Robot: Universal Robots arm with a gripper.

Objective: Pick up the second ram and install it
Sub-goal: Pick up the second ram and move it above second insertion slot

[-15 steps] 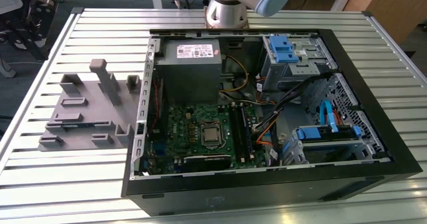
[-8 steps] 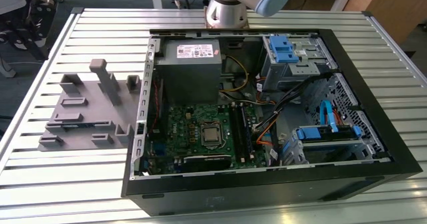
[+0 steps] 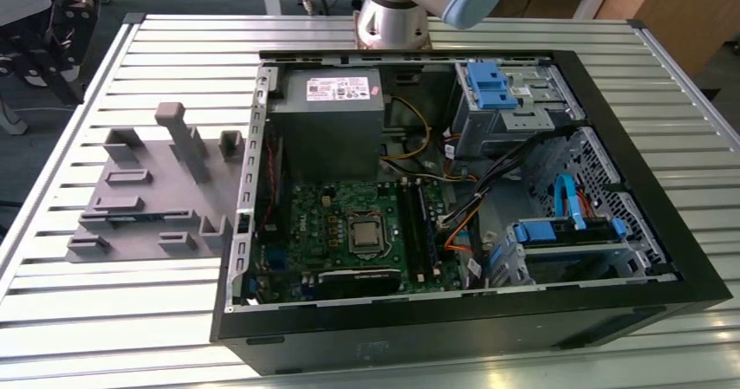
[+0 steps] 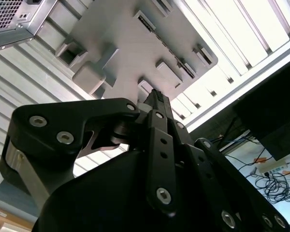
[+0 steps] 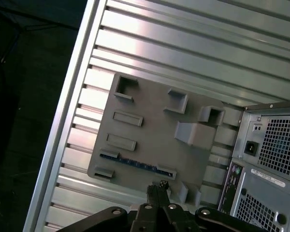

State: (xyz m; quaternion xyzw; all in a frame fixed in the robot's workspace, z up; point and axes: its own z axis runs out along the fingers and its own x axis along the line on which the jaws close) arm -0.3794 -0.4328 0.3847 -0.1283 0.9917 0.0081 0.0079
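Second ram (image 5: 137, 162), probably, along gray fixture (image 5: 150, 121) edge

Ram (image 5: 135, 163), lower edge likely within fixture (image 5: 150, 125)

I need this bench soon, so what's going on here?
A robot arm is working on fitting a ram stick into the open PC case. The ram stick lies in the gray fixture on the table beside the case, not yet picked up. The hand hangs above the fixture near the stick, shut and empty.
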